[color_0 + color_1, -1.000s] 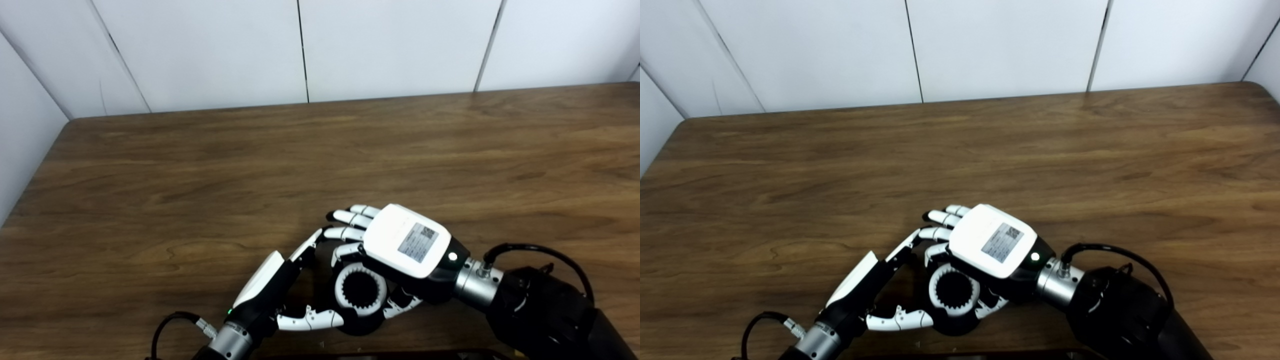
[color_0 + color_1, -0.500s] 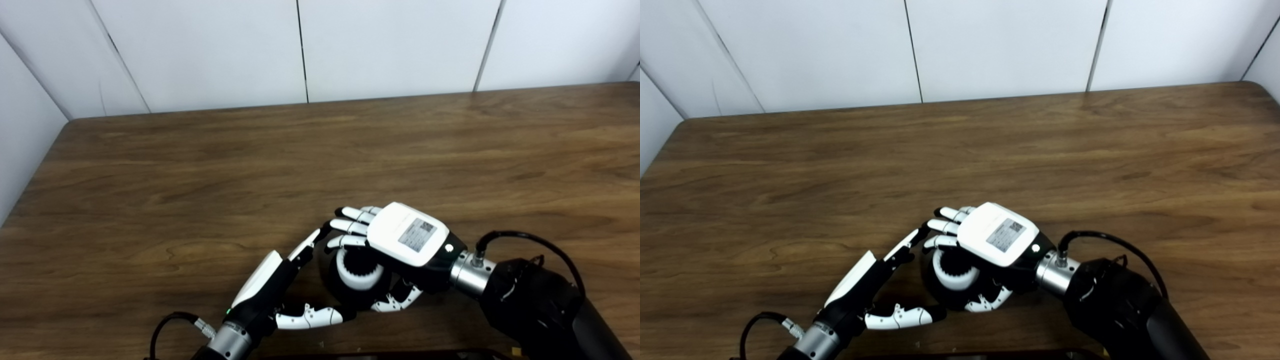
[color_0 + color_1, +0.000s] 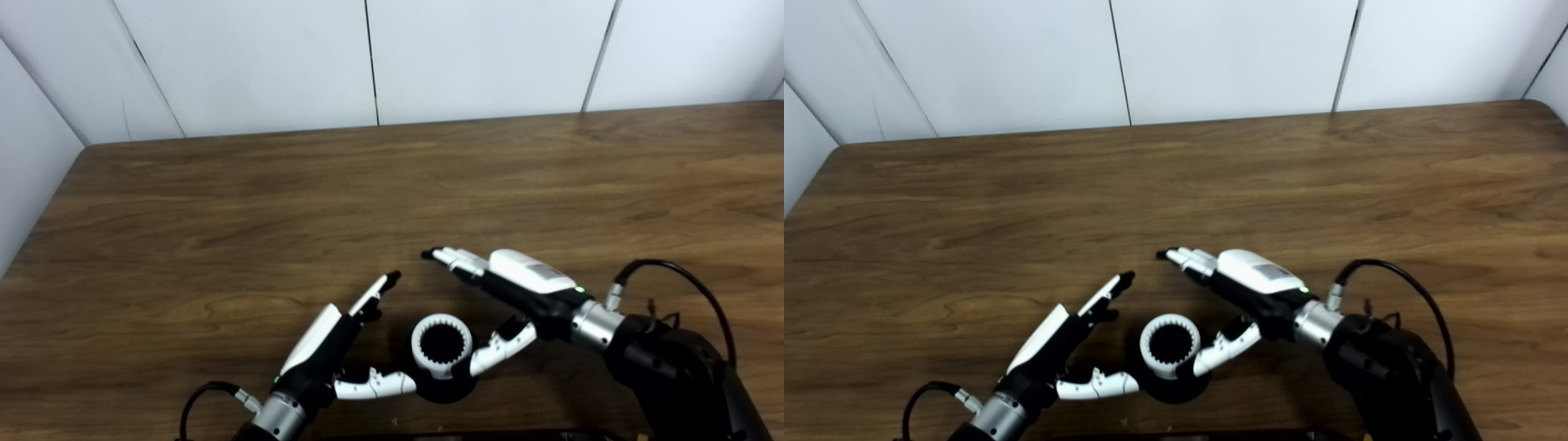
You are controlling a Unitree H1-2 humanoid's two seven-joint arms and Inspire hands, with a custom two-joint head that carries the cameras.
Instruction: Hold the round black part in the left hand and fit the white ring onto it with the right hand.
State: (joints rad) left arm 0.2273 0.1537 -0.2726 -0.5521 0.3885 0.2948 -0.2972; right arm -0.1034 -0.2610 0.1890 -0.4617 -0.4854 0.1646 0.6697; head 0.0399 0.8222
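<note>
Right hand [image 3: 520, 285] open beside the part, fingers straight | left hand [image 3: 331, 343] open | white ring [image 3: 441, 346] seated on black part [image 3: 444, 389]

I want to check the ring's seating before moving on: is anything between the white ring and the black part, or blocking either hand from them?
Nothing visible. The white ring already sits on the round black part on the table. The left hand and right hand flank it, open, thumbs close beside it; contact is unclear.
</note>
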